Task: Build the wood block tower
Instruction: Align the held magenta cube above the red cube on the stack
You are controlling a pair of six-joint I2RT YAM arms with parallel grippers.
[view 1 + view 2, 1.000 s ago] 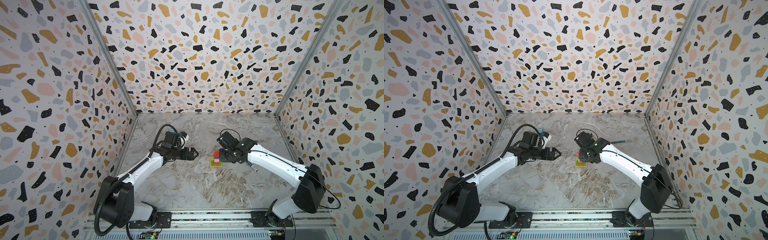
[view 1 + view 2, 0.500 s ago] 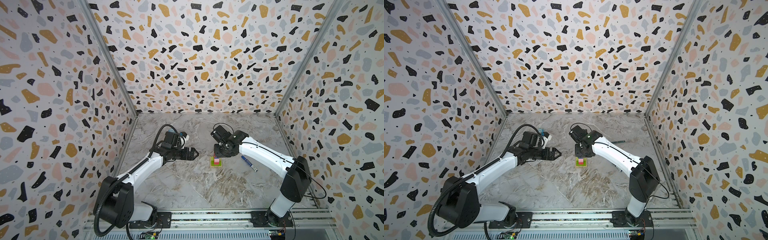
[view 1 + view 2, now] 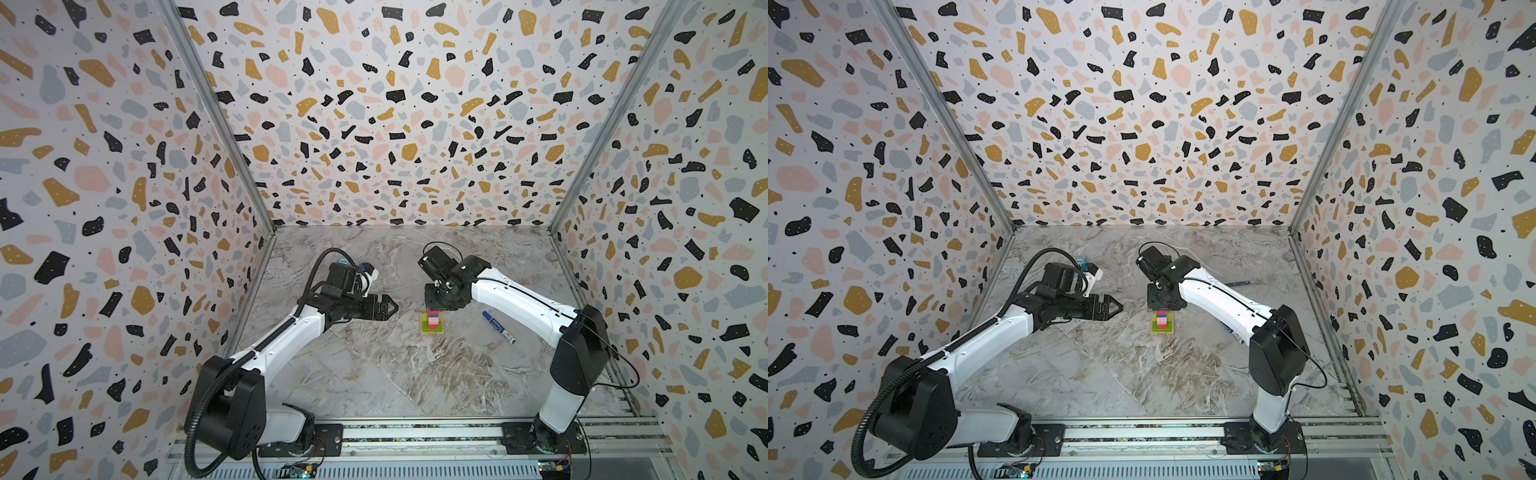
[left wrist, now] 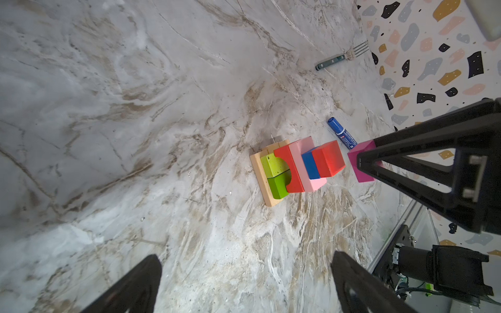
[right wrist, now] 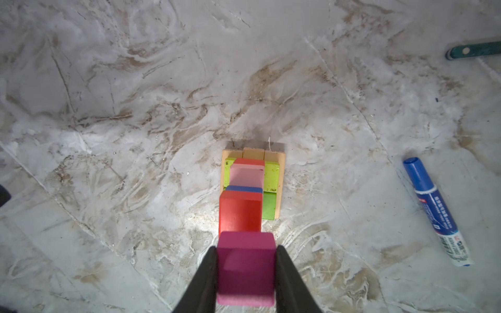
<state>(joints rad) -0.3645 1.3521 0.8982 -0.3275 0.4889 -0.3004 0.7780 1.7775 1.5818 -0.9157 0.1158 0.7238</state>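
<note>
The right hand [image 5: 246,253] pinches the magenta cube [image 5: 245,271] just above the orange-red cube [image 5: 240,211] topping the tower [image 3: 432,322] on the tabletop [image 3: 374,374]; released off-centre, it could slip off or topple the narrow tower. The left hand [image 3: 388,308] hangs spread, empty, left of it

The walls [image 3: 395,124] are white terrazzo flecked with black, ochre, pink and grey; the counter [image 3: 374,374] is grey-white marble with brown veins. The tower [image 4: 295,168] is tan at the bottom, then lime-green, red, pink, blue and orange-red, and the cube [image 5: 245,271] in the black right tool [image 5: 246,250] is magenta. The marker [image 5: 433,211] has a blue cap and a blue-and-white label.
</note>
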